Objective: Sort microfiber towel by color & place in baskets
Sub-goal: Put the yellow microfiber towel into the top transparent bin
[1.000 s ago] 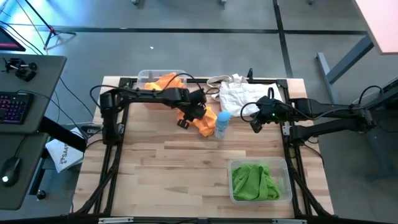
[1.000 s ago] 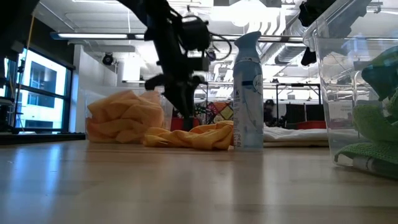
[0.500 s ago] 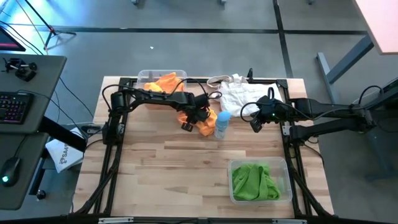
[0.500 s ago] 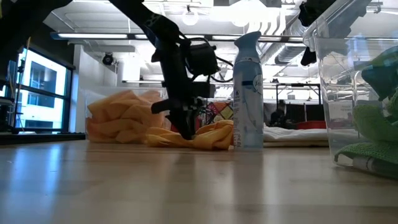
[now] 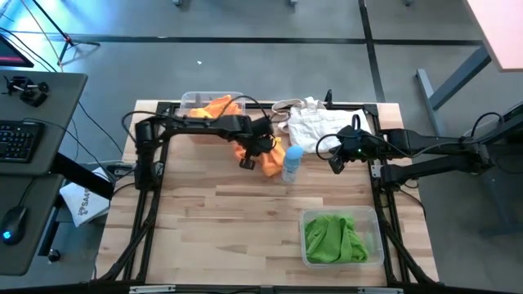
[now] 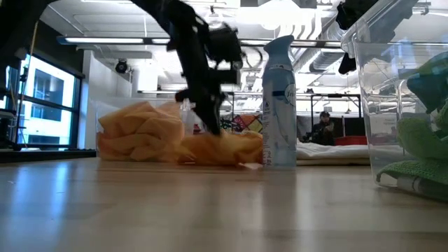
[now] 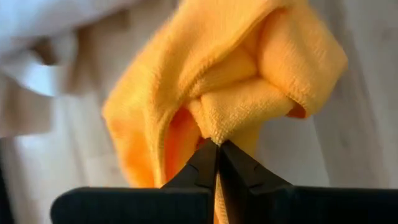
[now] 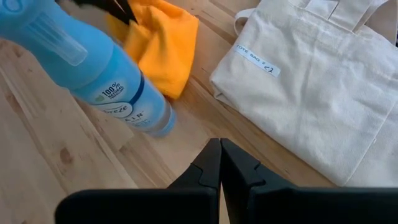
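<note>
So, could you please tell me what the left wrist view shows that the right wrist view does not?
Only the left wrist view shows the left claw shut on a bunched fold of the orange towel, lifting it. Only the right wrist view shows the light-blue spray bottle and the right claw, shut and empty above bare wood. Both show that orange towel over the wooden table.

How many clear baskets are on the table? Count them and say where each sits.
2. One basket sits at the far left edge, holding orange towels. The other basket sits near the front right, holding green towels.
</note>
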Motion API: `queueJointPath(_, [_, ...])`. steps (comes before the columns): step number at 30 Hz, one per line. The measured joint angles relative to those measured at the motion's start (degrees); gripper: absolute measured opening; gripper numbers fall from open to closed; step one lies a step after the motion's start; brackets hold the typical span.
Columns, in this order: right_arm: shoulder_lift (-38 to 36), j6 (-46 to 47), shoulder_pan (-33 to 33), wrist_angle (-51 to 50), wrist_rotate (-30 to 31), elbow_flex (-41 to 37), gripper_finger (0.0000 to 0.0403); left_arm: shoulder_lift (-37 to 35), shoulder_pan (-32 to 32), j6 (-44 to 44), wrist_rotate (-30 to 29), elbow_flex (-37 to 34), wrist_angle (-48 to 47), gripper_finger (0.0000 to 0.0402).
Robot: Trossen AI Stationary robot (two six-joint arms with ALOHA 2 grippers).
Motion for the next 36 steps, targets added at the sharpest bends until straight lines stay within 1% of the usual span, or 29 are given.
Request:
queueJointPath(4, [0.0,0.0,0.0,0.0,-0.02,0.0,0.0,-6.16,0.0,-1.26,-0.86,0.2,-1.02,0.0001])
queueJointPath(15, [0.0,-0.44,0.0,-0.01,-0.15,0.0,0.0,-25.6,0.06,-6.19,-6.89,0.27,-1.64,0.0])
queueJointPath(19, [0.0,-0.44,0.0,0.0,-0.15,0.0,0.0,-31.52,0.68,-6.65,-9.92,0.27,-1.64,0.0])
queueJointPath(22, [0.0,-0.43,0.0,0.02,-0.15,0.0,0.0,-35.27,2.42,-6.73,-13.17,0.27,-2.5,0.0])
queueJointPath(25, [0.0,-0.09,0.0,0.02,-0.15,0.0,0.0,-37.9,5.05,-7.23,-15.7,0.27,-4.73,0.0])
queueJointPath(28, [0.0,-0.02,0.0,0.06,-0.15,0.0,0.0,-39.16,8.4,-7.72,-16.59,0.29,-8.52,0.0])
queueJointPath(30, [0.0,-0.02,0.0,0.13,-0.15,0.0,0.0,-39.15,10.67,-8.45,-16.01,0.28,-10.44,0.0])
queueJointPath(32, [0.0,0.0,0.0,0.36,-0.13,0.0,0.0,-38.82,12.99,-8.64,-14.21,-0.21,-11.08,0.0])
queueJointPath(36, [0.0,0.0,0.0,1.41,-0.13,0.0,0.0,-38.69,17.38,-8.93,-13.13,-4.67,-10.77,0.0])
